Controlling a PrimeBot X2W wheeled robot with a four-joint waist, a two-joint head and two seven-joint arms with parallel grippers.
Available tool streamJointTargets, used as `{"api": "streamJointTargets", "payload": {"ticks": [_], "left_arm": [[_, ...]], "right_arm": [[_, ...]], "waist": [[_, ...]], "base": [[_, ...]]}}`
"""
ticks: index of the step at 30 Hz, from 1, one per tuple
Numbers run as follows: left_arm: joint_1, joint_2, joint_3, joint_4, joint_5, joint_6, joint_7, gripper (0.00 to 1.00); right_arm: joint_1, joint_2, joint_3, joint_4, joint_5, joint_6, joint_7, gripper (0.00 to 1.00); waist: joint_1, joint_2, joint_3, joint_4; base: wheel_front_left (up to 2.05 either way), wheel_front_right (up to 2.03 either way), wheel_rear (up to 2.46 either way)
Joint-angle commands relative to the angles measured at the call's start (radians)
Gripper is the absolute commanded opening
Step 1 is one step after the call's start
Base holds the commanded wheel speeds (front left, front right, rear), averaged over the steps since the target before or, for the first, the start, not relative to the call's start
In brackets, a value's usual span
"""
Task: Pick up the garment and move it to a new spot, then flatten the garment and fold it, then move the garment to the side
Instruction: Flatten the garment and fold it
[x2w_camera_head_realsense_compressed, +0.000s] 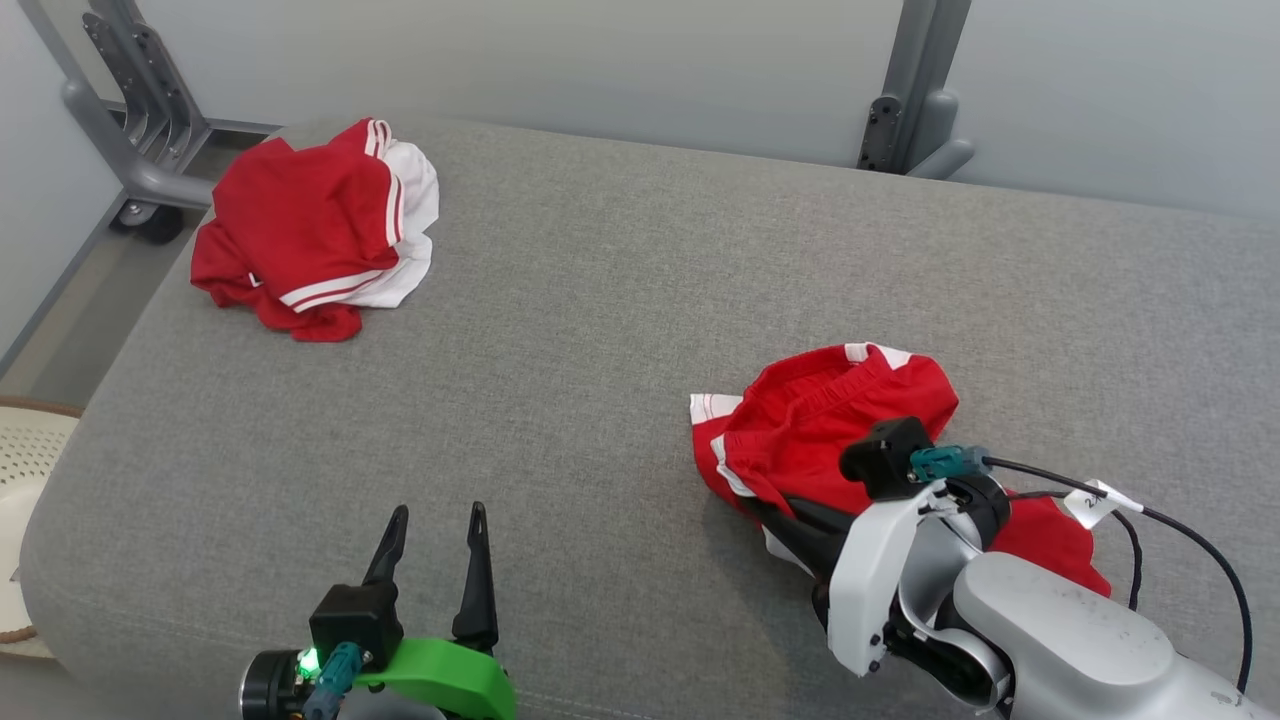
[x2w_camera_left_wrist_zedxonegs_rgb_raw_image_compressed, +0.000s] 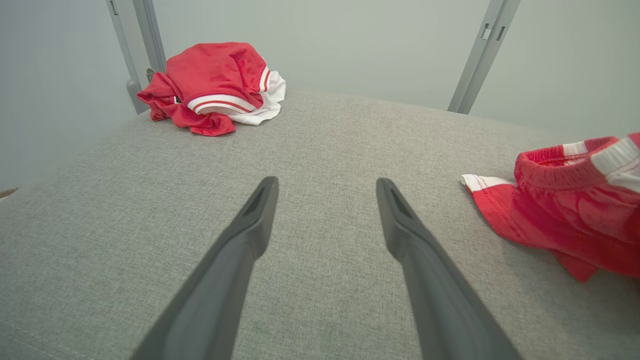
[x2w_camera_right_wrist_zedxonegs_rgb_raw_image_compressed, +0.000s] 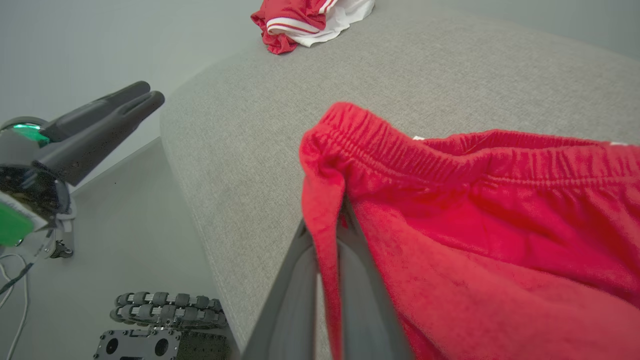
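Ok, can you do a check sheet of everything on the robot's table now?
Surface: grey fabric cushion, bare between the clothes.
Job's things: red shorts, crumpled near the right, a waistband fold pinched.
Clutter: red and white garment bunched at the far left corner.
Grippers: left gripper jaws open, holding nothing; right gripper jaws shut on the shorts.
Cables: black cable with a white tag along the right arm.
Surroundings: grey metal frame, pale wall, pale perforated object at the left edge.
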Motion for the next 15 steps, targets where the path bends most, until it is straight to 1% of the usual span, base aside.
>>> {"api": "streamJointTargets", "payload": {"ticks": [1, 5, 11, 12, 13, 14, 15], "left_arm": [[-0.013, 0.003, -0.001, -0.003, -0.003, -0.002, 0.000, 1.00], [-0.024, 0.003, -0.008, -0.008, -0.012, 0.001, 0.000, 1.00], [-0.037, 0.002, -0.012, -0.012, -0.018, 0.010, 0.000, 1.00], [-0.038, 0.002, -0.012, -0.013, -0.020, 0.011, 0.000, 1.00], [-0.038, 0.002, -0.011, -0.014, -0.022, 0.013, 0.000, 1.00], [-0.037, 0.002, -0.009, -0.014, -0.022, 0.017, 0.000, 1.00], [-0.036, 0.002, -0.007, -0.015, -0.022, 0.018, 0.000, 1.00]], "right_arm": [[-0.021, 0.000, 0.014, 0.026, 0.017, 0.000, 0.000, 0.00], [-0.067, 0.015, 0.052, 0.134, 0.067, 0.000, -0.014, 0.00], [-0.139, 0.046, 0.083, 0.316, 0.091, 0.000, -0.076, 0.00], [-0.147, 0.051, 0.091, 0.335, 0.094, 0.000, -0.087, 0.25], [-0.154, 0.057, 0.098, 0.350, 0.099, 0.000, -0.101, 0.64], [-0.160, 0.062, 0.105, 0.359, 0.103, 0.000, -0.115, 1.00], [-0.166, 0.064, 0.111, 0.366, 0.110, 0.000, -0.129, 1.00]], "waist": [[0.0000, 0.0000, 0.011, 0.009], [0.0000, 0.0000, 0.037, 0.029], [0.0000, 0.0000, 0.071, 0.053], [0.0000, 0.0000, 0.073, 0.053], [0.0000, 0.0000, 0.075, 0.053], [0.0000, 0.0000, 0.076, 0.051], [0.0000, 0.0000, 0.075, 0.047]], "base": [[0.00, 0.00, 0.00], [0.00, 0.00, 0.00], [0.00, 0.00, 0.00], [0.00, 0.00, 0.00], [0.00, 0.00, 0.00], [0.00, 0.00, 0.00], [0.00, 0.00, 0.00]]}}
